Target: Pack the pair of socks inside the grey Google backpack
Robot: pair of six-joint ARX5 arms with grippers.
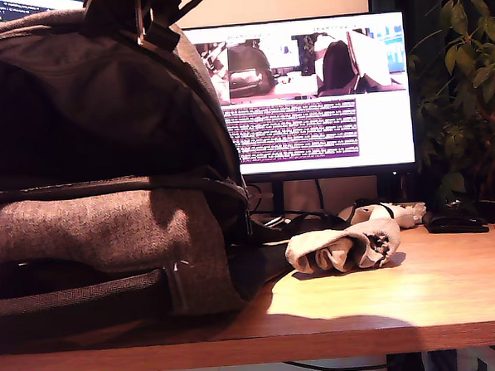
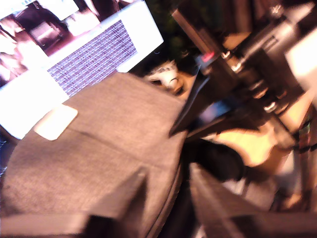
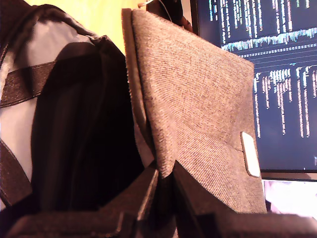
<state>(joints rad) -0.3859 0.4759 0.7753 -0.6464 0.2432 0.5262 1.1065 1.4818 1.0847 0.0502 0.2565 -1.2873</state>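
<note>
The grey Google backpack (image 1: 91,219) stands on the desk at the exterior view's left, its dark main opening gaping toward the camera. The pair of socks (image 1: 344,248), a cream bundle with grey patches, lies on the wood just to the backpack's right in that view, untouched. My first gripper (image 2: 168,198) is shut on the backpack's (image 2: 109,144) zip rim, next to the white logo patch (image 2: 55,121). My second gripper (image 3: 166,196) pinches the edge of the grey front flap (image 3: 198,114), holding it away from the dark lining (image 3: 84,129). The socks show in neither wrist view.
A lit monitor (image 1: 317,90) stands behind the desk. A white plastic gadget with a black strap (image 1: 380,213) and a black object (image 1: 454,222) lie behind the socks. A potted plant (image 1: 467,91) fills the exterior view's right. The desk's front edge (image 1: 322,344) runs close to the camera.
</note>
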